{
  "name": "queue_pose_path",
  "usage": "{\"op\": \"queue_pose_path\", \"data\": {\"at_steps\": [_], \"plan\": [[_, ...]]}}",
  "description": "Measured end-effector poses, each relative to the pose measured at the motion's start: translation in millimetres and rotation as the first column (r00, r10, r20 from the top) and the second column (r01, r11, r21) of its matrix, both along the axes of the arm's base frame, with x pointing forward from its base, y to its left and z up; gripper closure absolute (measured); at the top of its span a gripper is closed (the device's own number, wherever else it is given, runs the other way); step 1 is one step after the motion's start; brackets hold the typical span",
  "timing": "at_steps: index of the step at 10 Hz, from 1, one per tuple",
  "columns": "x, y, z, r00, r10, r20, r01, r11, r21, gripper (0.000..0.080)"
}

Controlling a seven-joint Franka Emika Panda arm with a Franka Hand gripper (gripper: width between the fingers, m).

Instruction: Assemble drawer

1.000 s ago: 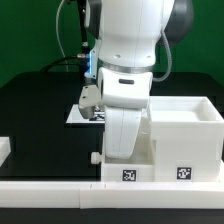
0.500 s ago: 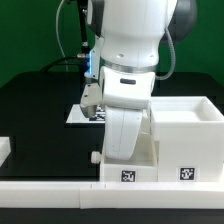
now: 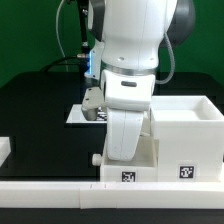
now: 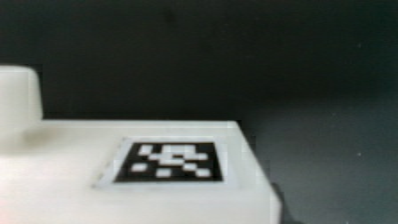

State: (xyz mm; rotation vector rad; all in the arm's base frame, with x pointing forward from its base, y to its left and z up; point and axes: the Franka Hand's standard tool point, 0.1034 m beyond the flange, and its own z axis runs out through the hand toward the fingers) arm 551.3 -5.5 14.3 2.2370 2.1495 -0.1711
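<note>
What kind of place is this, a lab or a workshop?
Probably a robotics lab bench: a robot arm over a black table edged by white rails, square printed tags on the drawer case, and a green backdrop behind.

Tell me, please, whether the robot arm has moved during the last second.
Yes. The arm has drifted slightly toward the exterior view's right, nearer the drawer case, which has also shifted slightly right.

White tagged drawer case (image 3: 188, 140) beside knobbed tray (image 3: 150, 170)
</note>
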Motion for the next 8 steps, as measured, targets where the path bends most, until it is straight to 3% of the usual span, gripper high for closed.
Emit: {"op": "queue_pose_path", "data": {"at_steps": [8], "plan": [[-7.7, -2.5, -5.4, 1.000, -0.003, 0.028, 0.003, 1.000, 0.011, 0.0761]]}}
